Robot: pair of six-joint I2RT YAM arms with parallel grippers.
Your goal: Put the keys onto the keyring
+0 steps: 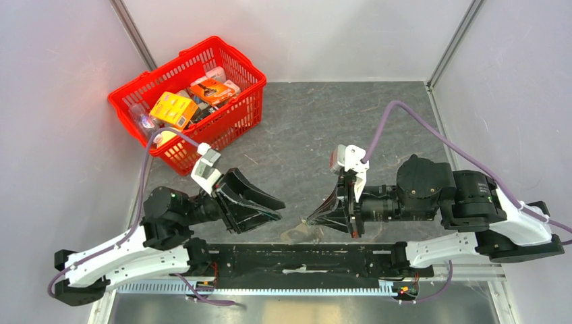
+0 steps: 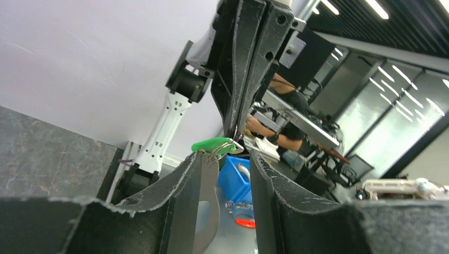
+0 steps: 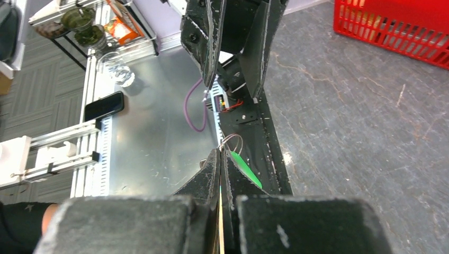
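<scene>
Threading step: the right gripper (image 3: 219, 159), closed at its tips, pinches the keyring, with the green-headed key projecting, above the table (image 3: 344, 106); the left gripper (image 3: 232, 91), part-open and empty, likely must next grasp that loop.

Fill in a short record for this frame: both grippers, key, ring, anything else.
left gripper: open, empty, facing the right one
right gripper: shut on the thin silvery wire keyring
green-headed metal key: hanging at the right gripper's tips, between the arms
red plastic basket: far left of the table, holds packaged goods
</scene>
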